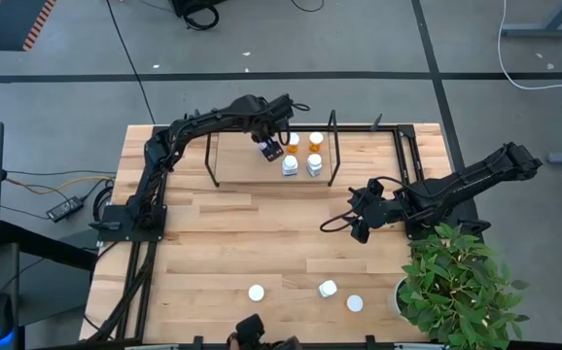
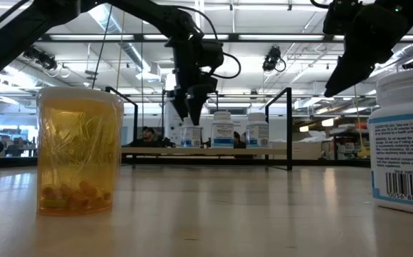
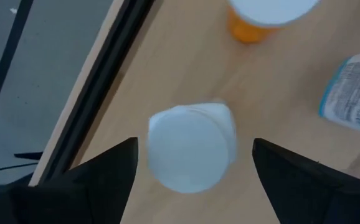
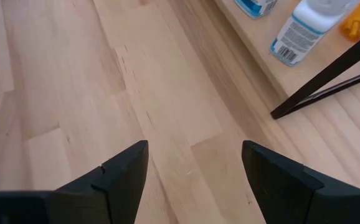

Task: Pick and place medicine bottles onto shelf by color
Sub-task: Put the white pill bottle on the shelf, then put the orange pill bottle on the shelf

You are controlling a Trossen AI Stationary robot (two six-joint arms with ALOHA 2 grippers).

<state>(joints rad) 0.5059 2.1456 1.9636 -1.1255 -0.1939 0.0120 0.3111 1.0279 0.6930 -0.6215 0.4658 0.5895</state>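
Note:
The shelf [image 1: 237, 160] stands at the table's far side. On it are two orange bottles [image 1: 293, 141] and two white ones [image 1: 290, 165]. A third white bottle [image 3: 189, 155] stands on its base on the shelf board, directly below my left gripper [image 1: 269, 148]. That gripper points down and is open; its fingers [image 3: 105, 180] stand on either side of the white cap, apart from it. In the low view the left gripper [image 2: 192, 107] hangs just above this bottle [image 2: 190, 134]. My right gripper [image 4: 195, 180] is open above bare table, right of the shelf [image 1: 364, 216].
Three more bottles stand near the table's near edge [image 1: 256, 292] [image 1: 328, 288] [image 1: 355, 303]; in the low view one is orange [image 2: 78, 150] and one white [image 2: 406, 143]. A potted plant [image 1: 456, 282] fills the near right corner. The shelf's black end frame [image 1: 333, 146] stands beside the placed bottles.

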